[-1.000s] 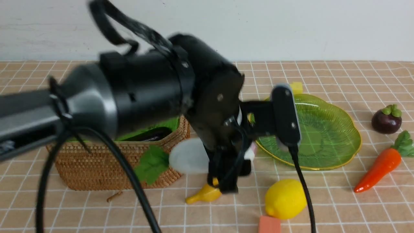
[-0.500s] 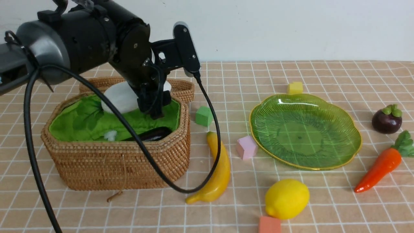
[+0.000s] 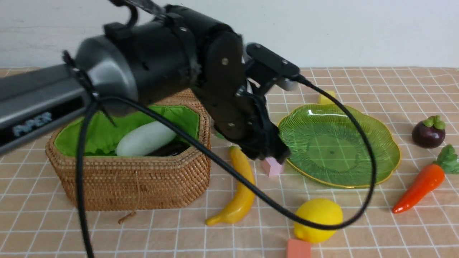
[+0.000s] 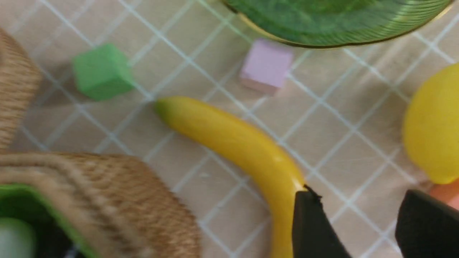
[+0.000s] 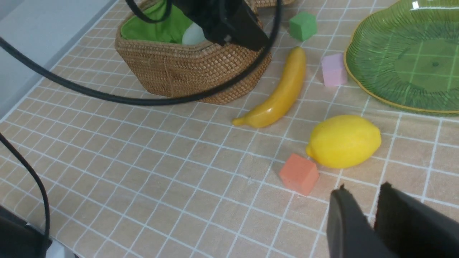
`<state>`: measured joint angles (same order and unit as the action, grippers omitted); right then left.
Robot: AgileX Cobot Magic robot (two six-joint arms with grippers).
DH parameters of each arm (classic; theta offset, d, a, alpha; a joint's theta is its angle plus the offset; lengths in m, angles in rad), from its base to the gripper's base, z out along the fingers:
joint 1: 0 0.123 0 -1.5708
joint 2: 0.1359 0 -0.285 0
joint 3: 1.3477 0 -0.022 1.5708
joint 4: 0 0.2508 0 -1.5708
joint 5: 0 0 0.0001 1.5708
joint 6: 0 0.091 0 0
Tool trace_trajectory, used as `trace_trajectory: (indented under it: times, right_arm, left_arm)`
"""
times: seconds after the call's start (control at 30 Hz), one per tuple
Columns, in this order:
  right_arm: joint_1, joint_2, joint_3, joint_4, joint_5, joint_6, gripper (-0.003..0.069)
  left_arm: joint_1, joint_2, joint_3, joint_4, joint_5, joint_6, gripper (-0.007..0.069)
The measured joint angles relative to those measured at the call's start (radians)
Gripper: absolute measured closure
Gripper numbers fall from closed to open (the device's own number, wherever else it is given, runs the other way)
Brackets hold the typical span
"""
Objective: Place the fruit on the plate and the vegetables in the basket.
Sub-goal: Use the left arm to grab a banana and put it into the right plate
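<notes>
One left gripper (image 4: pixel 362 222), cropped, fingers parted, empty; eggplant (image 3: pixel 168 148) mostly hidden under radish (image 3: pixel 145 138).

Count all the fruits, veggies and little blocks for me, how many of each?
Fruits: 3, banana, lemon, mangosteen.
Veggies: 3, radish, eggplant, carrot.
Blocks: 4, green, pink, yellow, orange.
Total: 10.

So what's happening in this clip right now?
The robot is sorting produce. The radish lies in the basket. The left pincer, open and empty, hangs above the banana on the cloth. The plate holds no fruit; lemon, mangosteen and carrot lie on the cloth. The right pincer holds nothing.
</notes>
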<state>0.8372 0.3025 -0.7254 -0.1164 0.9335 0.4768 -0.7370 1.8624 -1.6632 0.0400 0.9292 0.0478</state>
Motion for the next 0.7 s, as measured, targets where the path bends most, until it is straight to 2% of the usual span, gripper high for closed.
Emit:
trace_trajectory:
  times: [0.17, 0.27, 0.43, 0.53, 0.67, 0.7]
  right_arm:
    - [0.0, 0.0, 0.0, 0.0, 0.025, 0.0, 0.0497]
    - [0.0, 0.0, 0.0, 0.0, 0.058, 0.0, 0.0497]
    - [0.0, 0.0, 0.0, 0.001, 0.071, 0.0, 0.0497]
    - [0.0, 0.0, 0.0, 0.001, 0.071, 0.0, 0.0495]
    - [0.0, 0.0, 0.0, -0.001, 0.073, 0.0, 0.0492]
    - [0.0, 0.0, 0.0, -0.006, 0.073, 0.0, 0.0491]
  left_arm:
    - [-0.019, 0.178, -0.075, 0.061, 0.078, -0.152, 0.0282]
    - [-0.019, 0.25, -0.098, 0.134, 0.085, -0.202, 0.0238]
    - [-0.019, 0.327, -0.118, 0.218, 0.079, -0.246, 0.0209]
    - [-0.019, 0.353, -0.12, 0.236, 0.072, -0.263, 0.0215]
    - [-0.019, 0.366, -0.124, 0.218, 0.067, -0.267, 0.0314]
    - [-0.019, 0.366, -0.132, 0.203, 0.074, -0.268, 0.0313]
